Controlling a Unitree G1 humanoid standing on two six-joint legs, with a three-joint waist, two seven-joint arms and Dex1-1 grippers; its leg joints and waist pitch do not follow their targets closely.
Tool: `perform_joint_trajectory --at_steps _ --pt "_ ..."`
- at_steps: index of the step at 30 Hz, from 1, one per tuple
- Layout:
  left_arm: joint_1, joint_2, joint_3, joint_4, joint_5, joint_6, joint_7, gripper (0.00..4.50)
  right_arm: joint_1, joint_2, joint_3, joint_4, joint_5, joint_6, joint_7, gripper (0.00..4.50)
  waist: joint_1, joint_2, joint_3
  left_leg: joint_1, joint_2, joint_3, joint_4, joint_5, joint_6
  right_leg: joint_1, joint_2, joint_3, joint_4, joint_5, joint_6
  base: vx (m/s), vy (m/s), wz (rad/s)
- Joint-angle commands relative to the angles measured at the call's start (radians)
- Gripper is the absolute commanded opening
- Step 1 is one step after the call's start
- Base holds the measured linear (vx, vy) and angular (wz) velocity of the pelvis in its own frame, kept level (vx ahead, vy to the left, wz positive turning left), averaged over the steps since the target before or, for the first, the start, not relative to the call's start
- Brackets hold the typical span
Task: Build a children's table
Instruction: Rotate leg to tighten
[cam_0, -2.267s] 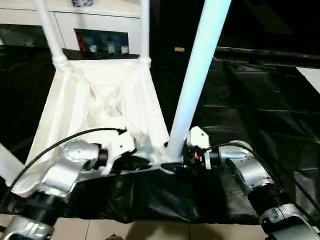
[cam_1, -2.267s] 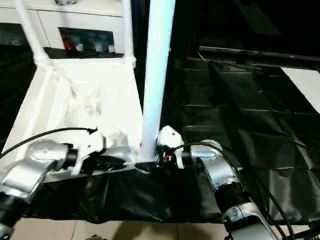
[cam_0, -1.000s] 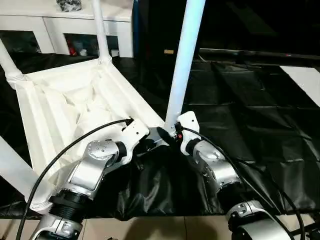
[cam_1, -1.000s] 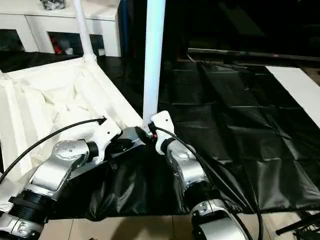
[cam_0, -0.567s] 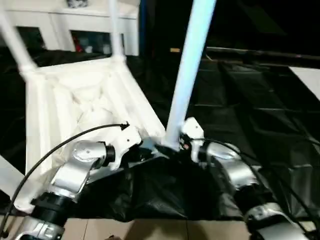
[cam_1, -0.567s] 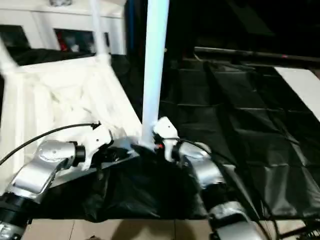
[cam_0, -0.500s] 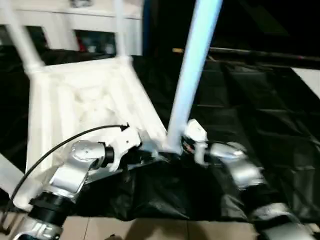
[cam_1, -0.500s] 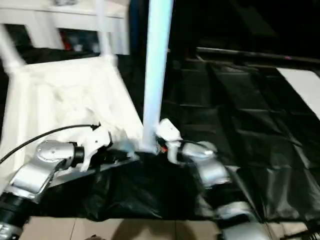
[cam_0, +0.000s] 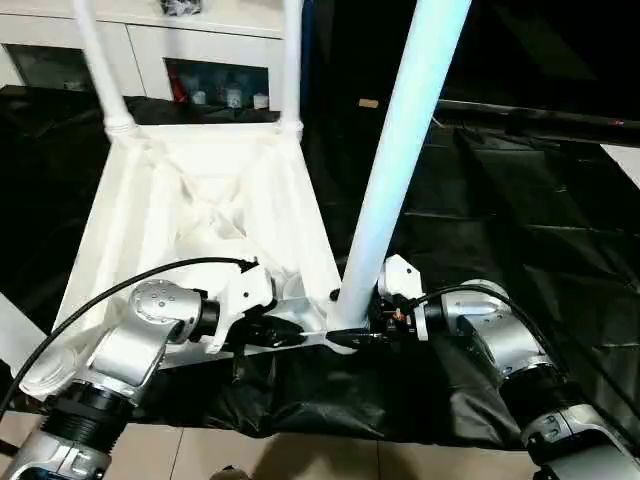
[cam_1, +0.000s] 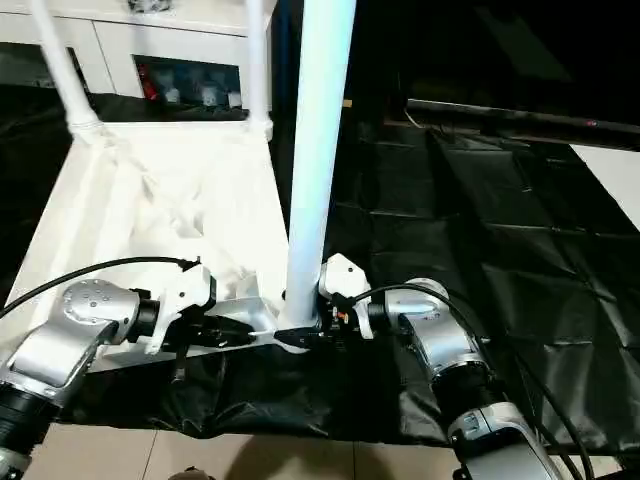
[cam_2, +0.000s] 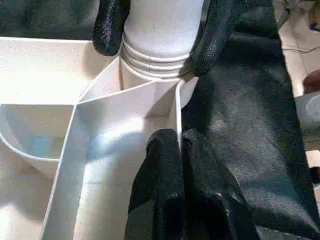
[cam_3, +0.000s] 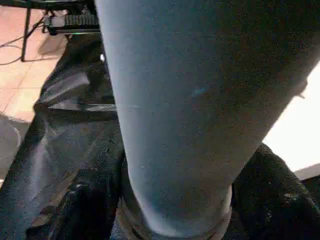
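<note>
The children's table lies upside down, its white X-ribbed top (cam_0: 200, 200) on black sheeting. Two legs (cam_0: 100, 70) stand in the far corner sockets. A third leg (cam_0: 400, 170) rises from the near right corner socket. My right gripper (cam_0: 348, 336) is closed around that leg's base, with one black finger (cam_2: 110, 25) on each side of the collar. My left gripper (cam_0: 285, 335) is shut on the thin rim wall (cam_2: 176, 105) of the top, just beside the same socket. Another white leg (cam_0: 10, 335) shows at the near left edge.
A white cabinet (cam_0: 150, 40) with glass doors stands behind the table. Black sheeting (cam_0: 520, 200) covers the ground to the right and front. Tan floor (cam_0: 300, 455) shows along the near edge, and a pale patch (cam_0: 625, 160) lies at the far right.
The whole picture has swung and tilted, so the camera moved. Both grippers have stayed at the near right corner, the left on the rim and the right around the leg's base.
</note>
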Motion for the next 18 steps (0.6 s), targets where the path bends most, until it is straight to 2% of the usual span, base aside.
perform_joint_trajectory --at_steps 1,7,9,10,11,13,15,16,17,18 --pt "-0.030 -0.019 -0.046 -0.006 -0.017 -0.023 -0.036 0.00 0.013 0.004 0.039 -0.030 0.000 0.011 0.035 2.68 -0.004 0.008 -0.060 0.008 0.027 0.000 -0.061 -0.204 0.031 0.049 -0.059 0.046 -0.063 -0.161 -0.210 0.000 0.000 0.00" --pt "-0.031 -0.021 -0.045 0.003 0.001 -0.028 -0.006 0.00 0.032 0.008 0.042 -0.044 0.000 0.016 0.029 2.61 -0.002 0.011 -0.059 0.008 0.026 0.000 -0.062 -0.215 0.027 0.048 -0.059 0.046 -0.066 -0.169 -0.207 0.000 0.000 0.00" --pt "-0.038 -0.052 -0.036 0.024 0.028 -0.026 0.074 0.00 0.034 0.040 0.018 -0.016 -0.014 0.008 -0.071 2.60 -0.002 0.012 -0.058 0.012 0.027 0.000 -0.063 -0.226 0.023 0.046 -0.059 0.046 -0.068 -0.178 -0.209 0.000 0.000 0.00" --pt "-0.041 -0.066 -0.033 0.032 0.039 -0.026 0.107 0.00 0.032 0.064 0.002 0.006 -0.024 0.010 -0.143 2.60 -0.004 0.013 -0.055 0.013 0.027 0.000 -0.065 -0.243 0.015 0.043 -0.059 0.048 -0.072 -0.204 -0.207 0.000 0.000 0.00" --pt "-0.043 -0.081 -0.029 0.038 0.047 -0.022 0.139 0.00 0.031 0.080 -0.009 0.020 -0.031 0.012 -0.193 2.60 -0.008 0.012 -0.051 0.014 0.024 -0.001 -0.068 -0.277 0.000 0.042 -0.061 0.047 -0.079 -0.274 -0.191 0.000 0.000 0.00" --pt "-0.044 -0.088 -0.028 0.040 0.050 -0.019 0.151 0.00 0.031 0.086 -0.013 0.024 -0.034 0.015 -0.212 2.60 -0.009 0.010 -0.053 0.015 0.023 -0.006 -0.068 -0.302 -0.012 0.045 -0.064 0.045 -0.084 -0.349 -0.166 0.000 0.000 0.00" --pt "-0.057 -0.146 -0.029 0.052 0.071 0.008 0.237 0.00 0.017 0.157 -0.052 0.081 -0.053 0.008 -0.400 2.60 -0.012 0.009 -0.050 0.014 0.024 -0.007 -0.070 -0.321 -0.013 0.040 -0.065 0.046 -0.091 -0.401 -0.144 0.000 0.000 0.00" --pt "-0.064 -0.170 -0.031 0.061 0.083 0.019 0.278 0.00 0.011 0.189 -0.068 0.102 -0.057 0.013 -0.474 2.59 -0.020 0.009 -0.047 0.017 0.023 -0.009 -0.071 -0.338 -0.028 0.033 -0.066 0.045 -0.098 -0.452 -0.129 0.000 0.000 0.00" --pt "-0.066 -0.175 -0.032 0.064 0.086 0.021 0.288 0.00 0.009 0.195 -0.072 0.106 -0.056 0.016 -0.488 2.59 -0.021 0.010 -0.048 0.019 0.022 -0.012 -0.071 -0.347 -0.032 0.034 -0.068 0.043 -0.100 -0.477 -0.121 0.000 0.000 0.00" --pt "-0.067 -0.178 -0.032 0.066 0.088 0.023 0.293 0.00 0.009 0.199 -0.074 0.107 -0.056 0.018 -0.496 2.59 -0.029 0.007 -0.050 0.010 0.021 -0.016 -0.073 -0.346 -0.031 0.041 -0.068 0.039 -0.101 -0.494 -0.104 0.000 0.000 0.00"
